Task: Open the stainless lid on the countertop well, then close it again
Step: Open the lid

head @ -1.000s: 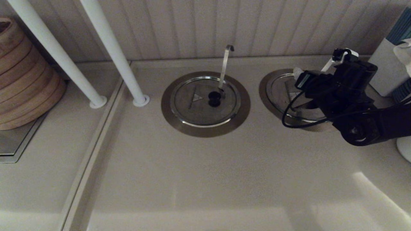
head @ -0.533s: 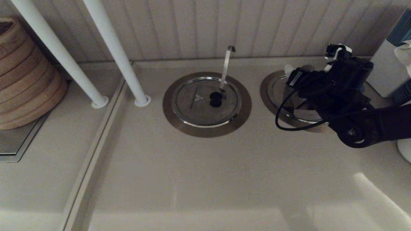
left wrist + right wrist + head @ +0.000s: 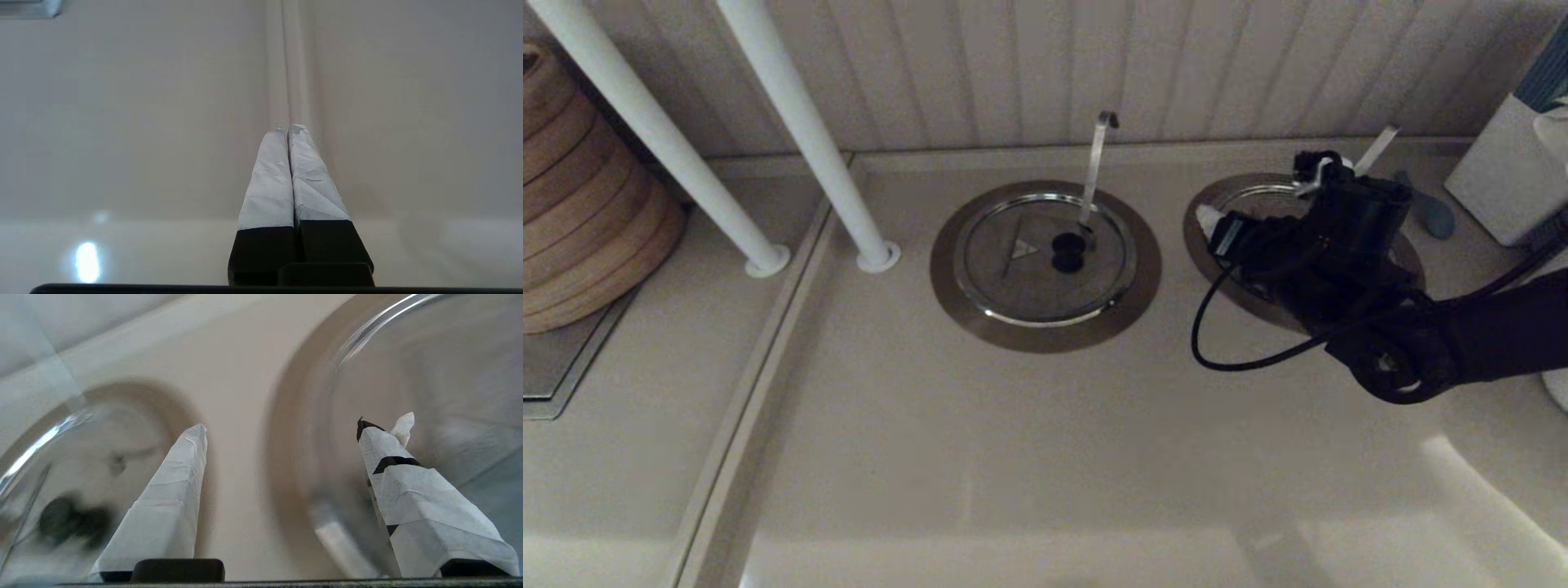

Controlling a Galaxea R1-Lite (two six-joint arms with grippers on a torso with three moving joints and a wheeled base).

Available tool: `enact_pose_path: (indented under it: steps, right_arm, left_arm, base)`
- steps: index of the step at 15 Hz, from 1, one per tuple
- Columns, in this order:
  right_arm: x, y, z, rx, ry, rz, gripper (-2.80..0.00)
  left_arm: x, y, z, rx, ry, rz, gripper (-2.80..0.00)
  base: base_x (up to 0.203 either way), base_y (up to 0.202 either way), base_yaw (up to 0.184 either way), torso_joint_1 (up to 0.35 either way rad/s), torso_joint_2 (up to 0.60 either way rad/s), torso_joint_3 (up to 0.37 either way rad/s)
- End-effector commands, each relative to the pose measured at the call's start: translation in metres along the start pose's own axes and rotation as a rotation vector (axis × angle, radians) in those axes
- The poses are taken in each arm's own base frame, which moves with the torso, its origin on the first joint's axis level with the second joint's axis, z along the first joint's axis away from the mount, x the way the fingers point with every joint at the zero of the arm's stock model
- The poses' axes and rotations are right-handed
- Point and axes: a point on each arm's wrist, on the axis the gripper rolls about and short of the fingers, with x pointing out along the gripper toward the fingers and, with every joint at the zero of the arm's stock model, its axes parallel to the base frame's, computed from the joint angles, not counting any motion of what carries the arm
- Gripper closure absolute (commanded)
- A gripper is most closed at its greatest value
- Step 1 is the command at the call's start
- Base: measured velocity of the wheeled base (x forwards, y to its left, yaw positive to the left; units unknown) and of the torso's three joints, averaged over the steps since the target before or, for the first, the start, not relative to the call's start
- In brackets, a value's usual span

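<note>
Head view: the right gripper [image 3: 1217, 224] is seen spread wide and empty above the lid [image 3: 1262, 200] seated in the right-hand well [image 3: 1209, 204], whose knob, hidden beneath, should be centred between the fingers before closing.

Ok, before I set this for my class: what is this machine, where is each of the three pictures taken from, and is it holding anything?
It is a two-armed robot at a countertop. The wide picture comes from its head camera; the other two from wrist cameras. The right gripper, open and empty, hangs over the edge of the countertop well whose stainless lid it must open. Beside it sits a like lid with a ladle handle. The left gripper is shut, empty, parked over bare counter.
</note>
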Motion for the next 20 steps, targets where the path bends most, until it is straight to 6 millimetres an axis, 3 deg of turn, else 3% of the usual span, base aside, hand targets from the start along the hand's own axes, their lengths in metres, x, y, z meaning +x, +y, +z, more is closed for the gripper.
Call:
enact_pose_path:
  steps: [1, 6, 12, 16, 20]
  right_arm:
    - [-0.005, 0.006, 0.007, 0.008, -0.026, 0.016, -2.8]
    - [-0.01, 0.005, 0.015, 0.005, -0.042, 0.012, -2.8]
    - [-0.01, -0.05, 0.051, -0.25, -0.112, -0.172, -2.8]
    - [-0.002, -0.056, 0.045, -0.346, 0.001, -0.2, -2.8]
    - [0.005, -0.077, 0.045, -0.366, 0.016, -0.262, -2.8]
  left_arm:
    - [0.0, 0.0, 0.0, -0.001, -0.001, 0.001, 0.0]
    - [0.0, 0.0, 0.0, -0.001, 0.0, 0.001, 0.0]
    - [0.0, 0.0, 0.0, -0.001, 0.0, 0.001, 0.0]
    - [0.0, 0.0, 0.0, -0.001, -0.001, 0.001, 0.0]
    - [0.0, 0.0, 0.0, -0.001, 0.0, 0.001, 0.0]
  base:
    - [0.0, 0.0, 0.0, 0.0, 0.0, 0.0]
    - [0.0, 0.0, 0.0, 0.0, 0.0, 0.0]
    - [0.0, 0.0, 0.0, 0.0, 0.0, 0.0]
    - [0.0, 0.0, 0.0, 0.0, 0.0, 0.0]
    - [0.0, 0.0, 0.0, 0.0, 0.0, 0.0]
